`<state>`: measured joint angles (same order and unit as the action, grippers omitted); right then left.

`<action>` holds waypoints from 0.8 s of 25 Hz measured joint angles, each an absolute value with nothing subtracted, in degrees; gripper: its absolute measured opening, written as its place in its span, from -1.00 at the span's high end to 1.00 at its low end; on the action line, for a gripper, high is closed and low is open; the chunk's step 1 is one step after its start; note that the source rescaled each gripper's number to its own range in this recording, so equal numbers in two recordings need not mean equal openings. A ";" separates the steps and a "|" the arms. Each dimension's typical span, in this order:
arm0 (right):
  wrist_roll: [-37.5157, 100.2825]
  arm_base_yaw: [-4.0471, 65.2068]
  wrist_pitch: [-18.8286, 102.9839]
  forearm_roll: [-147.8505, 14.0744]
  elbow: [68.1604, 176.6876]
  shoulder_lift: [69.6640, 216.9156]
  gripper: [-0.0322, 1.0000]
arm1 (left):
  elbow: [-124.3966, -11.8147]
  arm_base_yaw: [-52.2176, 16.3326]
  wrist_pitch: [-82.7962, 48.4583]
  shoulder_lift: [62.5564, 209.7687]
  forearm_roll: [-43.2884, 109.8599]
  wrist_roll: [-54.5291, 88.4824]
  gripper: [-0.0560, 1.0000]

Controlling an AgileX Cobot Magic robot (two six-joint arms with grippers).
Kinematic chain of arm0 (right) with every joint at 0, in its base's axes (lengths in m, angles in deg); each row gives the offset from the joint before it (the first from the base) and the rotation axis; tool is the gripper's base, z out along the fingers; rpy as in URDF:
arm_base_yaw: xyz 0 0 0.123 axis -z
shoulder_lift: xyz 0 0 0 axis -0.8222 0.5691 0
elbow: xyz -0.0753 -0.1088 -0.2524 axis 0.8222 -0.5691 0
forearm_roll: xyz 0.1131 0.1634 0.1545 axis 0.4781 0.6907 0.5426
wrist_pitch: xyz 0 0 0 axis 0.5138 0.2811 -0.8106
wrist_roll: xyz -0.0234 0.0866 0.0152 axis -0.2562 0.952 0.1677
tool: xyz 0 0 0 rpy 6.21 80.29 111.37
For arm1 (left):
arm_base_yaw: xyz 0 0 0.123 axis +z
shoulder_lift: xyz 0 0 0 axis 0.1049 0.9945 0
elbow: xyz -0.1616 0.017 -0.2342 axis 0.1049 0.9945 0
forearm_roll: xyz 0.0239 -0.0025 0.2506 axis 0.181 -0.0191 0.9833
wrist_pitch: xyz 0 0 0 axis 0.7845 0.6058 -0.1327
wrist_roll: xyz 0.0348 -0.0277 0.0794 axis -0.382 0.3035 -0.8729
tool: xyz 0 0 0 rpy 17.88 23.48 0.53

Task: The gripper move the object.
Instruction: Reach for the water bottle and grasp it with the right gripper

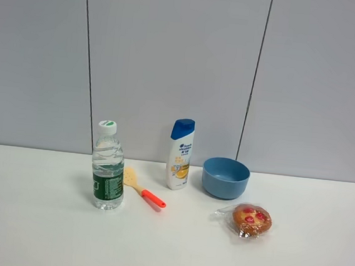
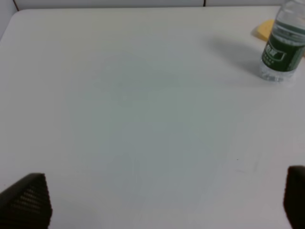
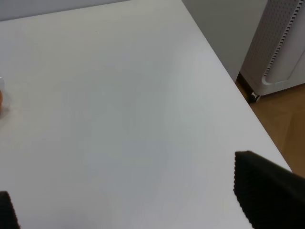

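We count two pincers, and neither holds anything. The left pincer has its two ribbed black fingers spread wide, with only bare white table between them. The right pincer is also spread, one finger a broad black wedge and the other only a sliver at the frame's edge. Neither pincer appears in the high view.

One water bottle stands upright well ahead of the left pincer, off its centre line and far from both fingers. It is clear, with a dark green label, and in the high view this water bottle carries a white cap with a green mark. Just past it from the left pincer lies one spatula, yellow-headed with an orange handle, its head just beside the bottle.

Farther out stand one white shampoo bottle with a blue cap and, just beside it, one blue bowl. One wrapped pastry lies near the bowl.

Ahead of the right pincer the table is bare, and beyond the table's edge stands one white perforated appliance.
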<state>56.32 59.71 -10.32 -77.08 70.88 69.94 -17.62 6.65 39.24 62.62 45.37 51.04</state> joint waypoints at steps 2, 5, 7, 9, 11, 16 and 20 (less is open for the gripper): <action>56.32 59.71 -10.32 -77.08 70.88 69.94 -0.84 | -17.62 6.65 39.24 62.62 45.37 51.04 -1.00; 56.32 59.71 -10.32 -77.08 70.88 69.94 -0.84 | -17.62 6.65 39.24 62.62 45.37 51.04 -1.00; 56.32 59.71 -10.32 -77.08 70.88 69.94 -0.84 | -17.62 6.65 39.24 62.62 45.37 51.04 -1.00; 56.32 59.71 -10.32 -77.08 70.88 69.94 -0.84 | -17.62 6.65 39.24 62.62 45.37 51.04 -1.00; 56.32 59.71 -10.32 -77.08 70.88 69.94 -0.84 | -17.62 6.65 39.24 62.62 45.37 51.04 -1.00; 56.32 59.71 -10.32 -77.08 70.88 69.94 -0.84 | -17.62 6.65 39.24 62.62 45.37 51.04 -1.00; 56.32 59.71 -10.32 -77.08 70.88 69.94 -0.84 | -17.62 6.65 39.24 62.62 45.37 51.04 -1.00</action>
<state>56.32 59.71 -10.32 -77.08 70.88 69.94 -17.62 6.65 39.24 62.62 45.37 51.04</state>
